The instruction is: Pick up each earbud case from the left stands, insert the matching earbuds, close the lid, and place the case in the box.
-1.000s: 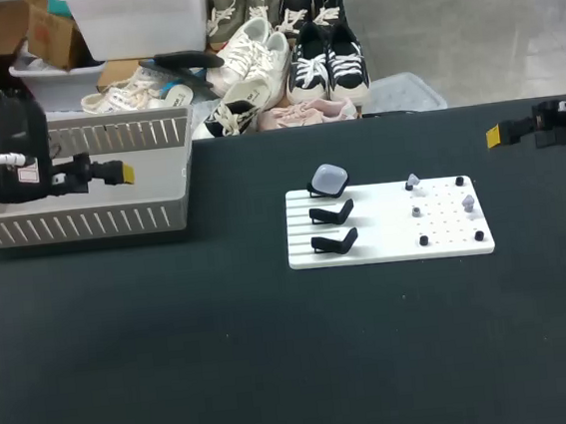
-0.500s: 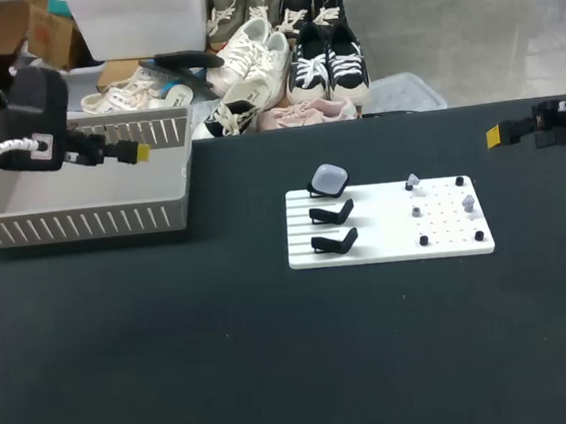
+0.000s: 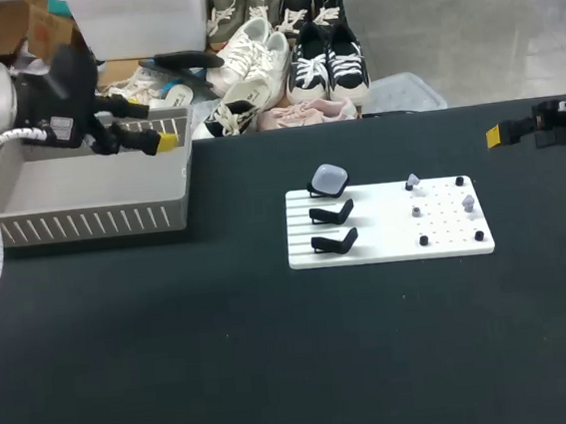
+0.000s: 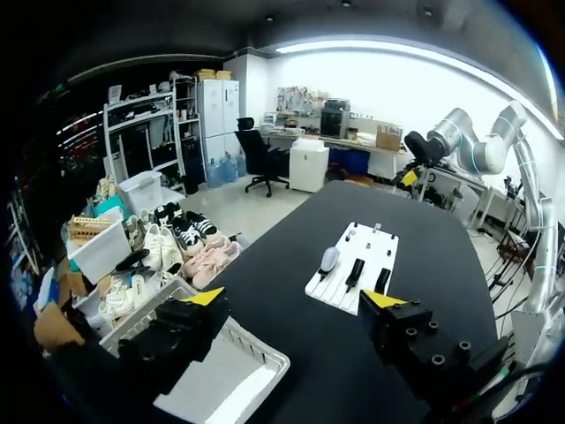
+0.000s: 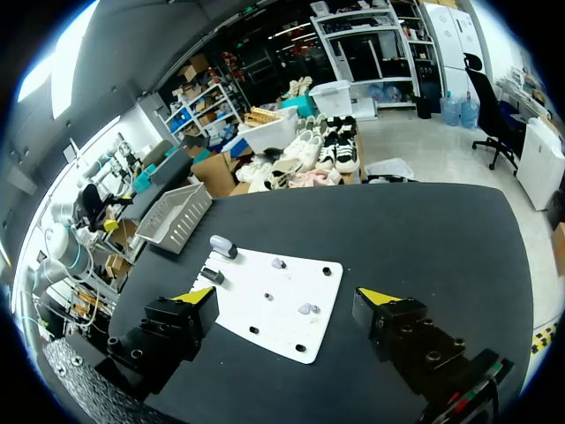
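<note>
Head view, upper left of frame: my left gripper [image 4: 296, 300] above far right corner of box [image 3: 84, 224], jaws wide, empty; right edge: my right gripper [image 5: 288, 294], jaws wide, empty. Centre: earbud case [image 3: 328, 179] on rearmost stand; two nearer stands [image 3: 333, 227] bare; earbuds [image 3: 412, 180] on white board [image 3: 387, 249]. Judged: this case not yet picked; insertion, closing, boxing pending; box contents unclear.

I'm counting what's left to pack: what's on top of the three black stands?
One pale case sits on the far stand, covering most of it. The middle stand and near stand hold nothing. The case's inside cannot be seen.
</note>
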You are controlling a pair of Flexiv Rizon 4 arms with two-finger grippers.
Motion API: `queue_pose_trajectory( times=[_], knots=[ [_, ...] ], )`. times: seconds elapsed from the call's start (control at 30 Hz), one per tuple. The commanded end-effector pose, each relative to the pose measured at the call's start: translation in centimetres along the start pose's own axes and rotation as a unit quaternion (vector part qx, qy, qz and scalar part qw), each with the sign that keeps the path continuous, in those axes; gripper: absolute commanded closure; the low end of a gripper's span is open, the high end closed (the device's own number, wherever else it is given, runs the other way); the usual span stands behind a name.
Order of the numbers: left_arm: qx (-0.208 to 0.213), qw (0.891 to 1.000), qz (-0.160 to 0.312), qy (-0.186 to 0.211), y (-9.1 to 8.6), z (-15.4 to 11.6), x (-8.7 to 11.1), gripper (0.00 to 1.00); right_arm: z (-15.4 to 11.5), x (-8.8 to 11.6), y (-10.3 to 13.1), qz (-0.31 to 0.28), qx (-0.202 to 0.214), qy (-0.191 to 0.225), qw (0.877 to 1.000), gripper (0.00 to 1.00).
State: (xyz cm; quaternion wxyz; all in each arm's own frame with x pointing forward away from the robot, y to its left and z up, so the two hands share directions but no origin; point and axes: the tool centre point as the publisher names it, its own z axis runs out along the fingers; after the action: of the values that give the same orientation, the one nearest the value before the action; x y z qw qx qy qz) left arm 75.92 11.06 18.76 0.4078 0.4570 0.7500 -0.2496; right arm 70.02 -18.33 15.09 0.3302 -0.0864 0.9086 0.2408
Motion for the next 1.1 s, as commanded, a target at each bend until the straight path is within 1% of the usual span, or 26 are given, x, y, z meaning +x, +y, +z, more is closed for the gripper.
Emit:
queue_pose_trajectory(
  times=[0.03, 0.1, 0.27, 0.43, 0.53, 0.7, 0.87, 1.0, 1.1],
  knots=[
    [0.1, 0.993, 0.066, -0.01, 0.6, 2.3, -0.3, 0.0, 0.0, 0.0, -0.1, -0.001, -0.002, 0.0, 1.0, 0.0],
    [0.114, 0.99, 0.08, -0.008, 0.4, 3.2, -0.3, 0.0, 0.0, 0.0, -0.1, -0.001, -0.002, 0.0, 1.0, 0.0],
    [0.154, 0.984, 0.087, 0.0, 0.0, 5.9, 0.0, 0.0, 0.0, 0.0, -0.1, -0.001, -0.002, 0.0, 1.0, 0.0],
    [0.198, 0.976, 0.094, 0.005, -0.9, 8.2, 0.4, 0.0, 0.0, 0.0, -0.1, -0.001, -0.002, 0.0, 1.0, 0.0],
    [0.204, 0.974, 0.094, 0.006, -1.2, 9.7, 0.6, 0.0, 0.0, 0.0, -0.1, -0.001, -0.002, 0.0, 1.0, 0.0],
    [0.229, 0.969, 0.096, 0.007, -1.8, 12.1, 1.0, 0.0, 0.0, 0.0, -0.1, -0.001, -0.002, 0.0, 1.0, 0.0],
    [0.254, 0.962, 0.1, 0.01, -2.4, 13.9, 1.3, 0.0, 0.0, 0.0, -0.1, -0.001, -0.002, 0.0, 1.0, 0.0],
    [0.266, 0.957, 0.118, 0.004, -2.7, 15.2, 1.6, 0.0, 0.0, 0.0, -0.1, -0.001, -0.002, 0.0, 1.0, 0.0],
    [0.269, 0.956, 0.118, 0.004, -2.8, 16.2, 1.9, 0.0, 0.0, 0.0, -0.1, -0.001, -0.002, 0.0, 1.0, 0.0]
  ],
)
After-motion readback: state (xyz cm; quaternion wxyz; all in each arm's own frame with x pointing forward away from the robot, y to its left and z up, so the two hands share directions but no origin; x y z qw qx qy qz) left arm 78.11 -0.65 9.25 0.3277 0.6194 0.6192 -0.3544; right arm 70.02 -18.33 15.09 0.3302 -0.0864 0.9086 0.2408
